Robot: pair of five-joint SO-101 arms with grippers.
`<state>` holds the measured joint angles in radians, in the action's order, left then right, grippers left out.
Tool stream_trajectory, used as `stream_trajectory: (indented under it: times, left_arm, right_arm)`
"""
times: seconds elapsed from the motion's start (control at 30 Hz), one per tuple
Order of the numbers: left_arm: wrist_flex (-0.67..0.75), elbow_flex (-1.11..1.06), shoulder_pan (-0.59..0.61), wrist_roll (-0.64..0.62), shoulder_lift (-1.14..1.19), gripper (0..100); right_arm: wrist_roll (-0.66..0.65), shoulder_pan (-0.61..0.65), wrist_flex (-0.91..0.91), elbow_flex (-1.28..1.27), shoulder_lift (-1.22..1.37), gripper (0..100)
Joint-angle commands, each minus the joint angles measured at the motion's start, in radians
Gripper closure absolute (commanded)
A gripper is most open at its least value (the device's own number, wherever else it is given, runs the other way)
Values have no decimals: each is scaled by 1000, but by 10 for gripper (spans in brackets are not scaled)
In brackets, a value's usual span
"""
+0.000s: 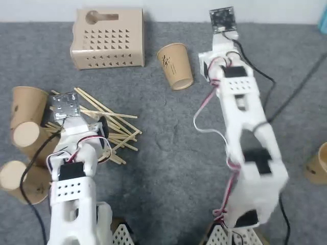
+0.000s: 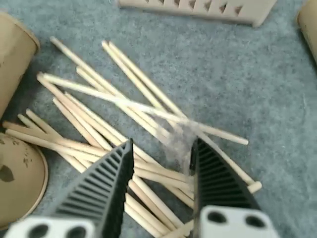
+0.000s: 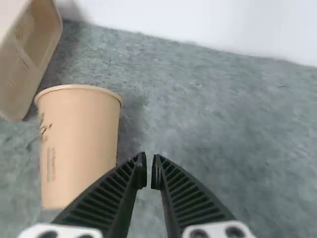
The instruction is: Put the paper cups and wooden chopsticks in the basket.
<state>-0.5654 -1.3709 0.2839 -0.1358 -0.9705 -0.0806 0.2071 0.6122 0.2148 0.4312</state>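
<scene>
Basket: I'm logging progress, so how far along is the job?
Done: nothing; the basket sits apart from everything. In hand: the left gripper, fingers open, hangs over the chopsticks, gripping none. Left: all chopsticks and paper cups, out on the carpet.

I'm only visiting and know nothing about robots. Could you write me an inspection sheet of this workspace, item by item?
Surface: grey carpet-like mat, lying flat.
Job's things: beige perforated plastic basket, apparently on its side at the far edge; tan paper cup lying beside it; three more paper cups at the left; another cup at the right edge; loose pile of wooden chopsticks.
Clutter: a blue object at the far right corner.
Grippers: left gripper open above the chopsticks; right gripper shut, empty, next to the lying cup.
Cables: red and white wires along the arms; black cable at the right.
Surroundings: pale wall behind the mat.
</scene>
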Motion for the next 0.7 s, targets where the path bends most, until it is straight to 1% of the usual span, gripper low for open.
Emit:
stream_trajectory:
  times: [0.0, 0.07, 0.13, 0.17, 0.3, 0.37, 0.43, 0.6, 0.67]
  left_arm:
    - [32, 4, -9, 9, -8, 819]
    - [32, 2, -6, 9, -8, 819]
    - [32, 2, -5, 9, -8, 819]
    - [32, 2, -5, 9, -8, 819]
    - [34, 2, -5, 9, -8, 819]
    - [34, 2, -5, 9, -8, 819]
    - [34, 2, -5, 9, -8, 819]
    - [34, 2, -5, 11, -8, 819]
    - [34, 2, -5, 11, -8, 819]
  right_arm:
    - [6, 36, -16, 341, 186, 961]
    - [6, 50, -10, 508, 294, 969]
    - [-3, 50, 47, 667, 389, 976]
    - [-31, 48, 90, 749, 429, 980]
    - [-166, 47, 332, 1040, 561, 991]
    - [-181, 53, 464, 1165, 618, 991]
    - [-184, 70, 555, 1260, 685, 991]
    - [-187, 84, 570, 1447, 885, 991]
    - [-187, 82, 579, 1471, 941, 991]
